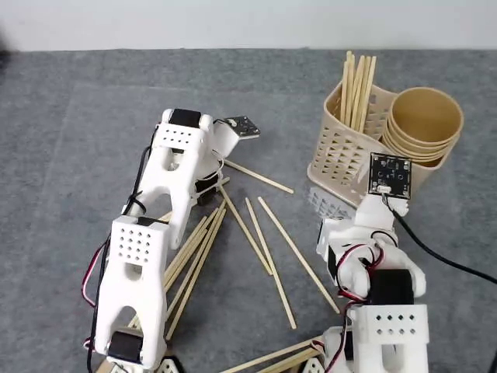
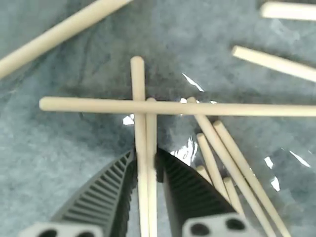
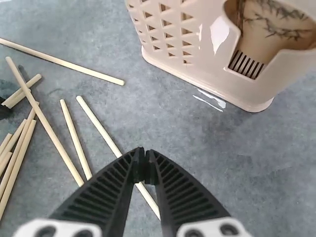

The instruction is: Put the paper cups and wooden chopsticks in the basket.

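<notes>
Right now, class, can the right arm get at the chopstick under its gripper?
Probably yes: the chopstick lies directly below the right gripper with nothing lying across it, though the jaws are shut and must open first.

1. My left arm (image 1: 151, 233) is stretched well forward, wrist tipped down.
2. My left gripper (image 2: 145, 155) pinches two chopsticks (image 2: 140, 128) side by side between my fingers, their ends running past my tips.
3. My right arm (image 1: 380, 299) is folded short.
4. My right gripper (image 3: 144, 154) points down, fingertips pressed together.
</notes>
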